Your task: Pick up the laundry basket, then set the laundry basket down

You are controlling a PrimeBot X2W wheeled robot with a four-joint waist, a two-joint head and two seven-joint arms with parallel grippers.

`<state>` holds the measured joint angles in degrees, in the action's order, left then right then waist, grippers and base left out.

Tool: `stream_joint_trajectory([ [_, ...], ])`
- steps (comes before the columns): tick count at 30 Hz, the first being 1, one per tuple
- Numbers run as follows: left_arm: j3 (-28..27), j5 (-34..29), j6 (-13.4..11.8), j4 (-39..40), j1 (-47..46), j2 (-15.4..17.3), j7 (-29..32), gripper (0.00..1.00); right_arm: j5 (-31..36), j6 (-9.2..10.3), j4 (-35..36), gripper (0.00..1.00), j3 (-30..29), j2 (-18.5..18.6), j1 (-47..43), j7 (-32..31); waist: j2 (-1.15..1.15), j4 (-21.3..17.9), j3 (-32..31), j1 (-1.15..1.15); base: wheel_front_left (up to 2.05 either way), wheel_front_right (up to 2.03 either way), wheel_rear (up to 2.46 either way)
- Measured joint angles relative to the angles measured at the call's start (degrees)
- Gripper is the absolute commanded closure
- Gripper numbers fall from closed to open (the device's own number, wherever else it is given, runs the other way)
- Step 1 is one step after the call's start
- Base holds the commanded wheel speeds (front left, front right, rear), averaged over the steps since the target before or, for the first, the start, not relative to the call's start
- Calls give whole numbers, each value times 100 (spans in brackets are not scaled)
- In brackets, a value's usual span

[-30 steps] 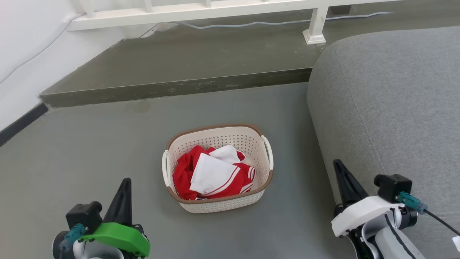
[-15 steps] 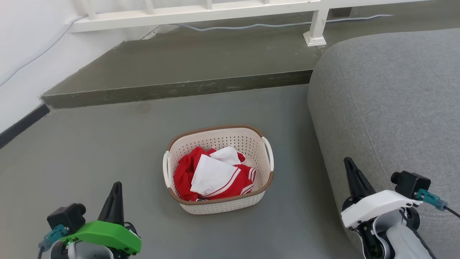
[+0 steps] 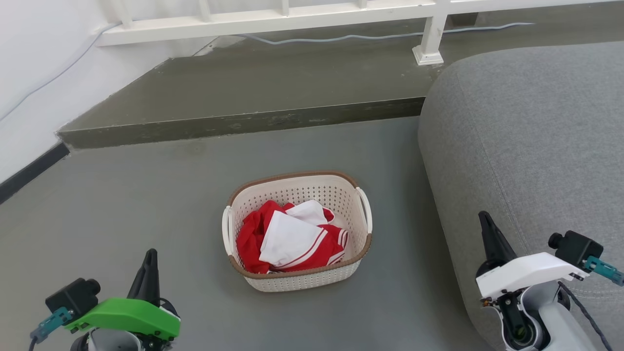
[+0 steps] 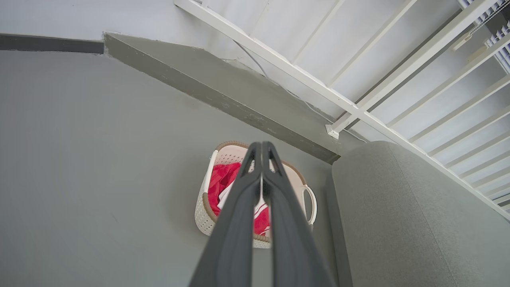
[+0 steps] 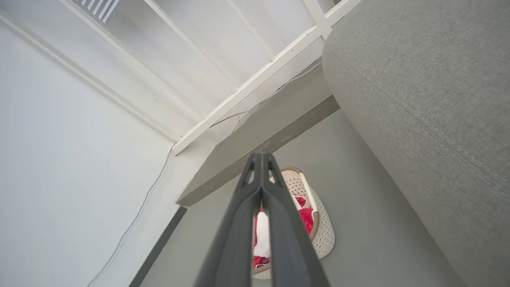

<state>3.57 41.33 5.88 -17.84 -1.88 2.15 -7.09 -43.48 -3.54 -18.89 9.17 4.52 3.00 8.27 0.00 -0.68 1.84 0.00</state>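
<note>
Beyond the left hand [image 3: 151, 253] lies the laundry basket [image 3: 302, 281].

Left pincer [image 3: 151, 253] — green shell [image 3: 127, 317]; right pincer [image 3: 483, 216] — white shell [image 3: 526, 273], teal plugs [image 3: 602, 267].

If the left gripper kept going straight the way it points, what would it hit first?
Most likely the laundry basket: in the left wrist view the left gripper lines up with its far rim. Depth is unclear, so it might pass just over it.

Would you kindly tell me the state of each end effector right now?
Left end effector: closed, holding nothing.
Right end effector: closed, holding nothing.
</note>
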Motion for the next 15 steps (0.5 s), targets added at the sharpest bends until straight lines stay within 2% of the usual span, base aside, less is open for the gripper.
stream_joint_trajectory([
  [15,-200,1136,15,15,-15,-1,332,100,-1100,-66,48,100,-369,-40,3,-333,0,17,-39,0,0,0,0],
])
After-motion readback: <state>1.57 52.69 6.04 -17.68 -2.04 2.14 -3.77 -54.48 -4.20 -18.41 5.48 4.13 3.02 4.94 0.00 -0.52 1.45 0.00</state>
